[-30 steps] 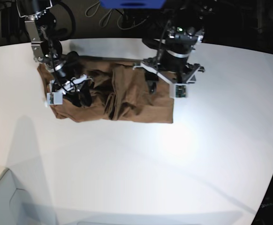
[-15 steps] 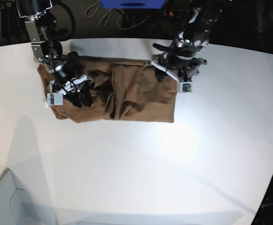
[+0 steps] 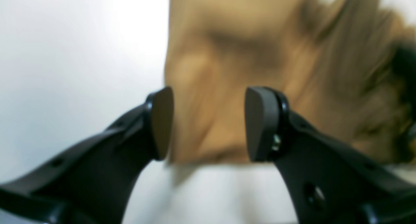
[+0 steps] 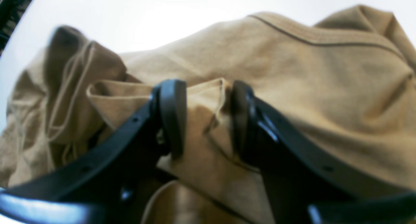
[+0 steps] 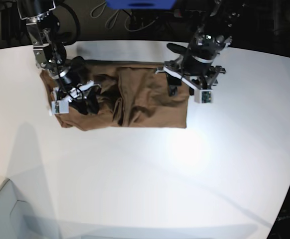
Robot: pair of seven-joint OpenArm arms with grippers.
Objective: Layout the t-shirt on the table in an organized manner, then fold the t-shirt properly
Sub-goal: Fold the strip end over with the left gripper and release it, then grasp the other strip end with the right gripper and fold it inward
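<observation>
Left gripper [image 3: 208, 123]: jaws apart, nothing between, above shirt's [image 5: 135, 97] edge.
Right gripper [image 4: 204, 116]: jaws astride a shirt fold, gap showing.
Shirt: rumpled on table [image 5: 150, 174].

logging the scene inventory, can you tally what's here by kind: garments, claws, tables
garments: 1, the t-shirt
claws: 2, left claw and right claw
tables: 1, the table
total: 4
</observation>
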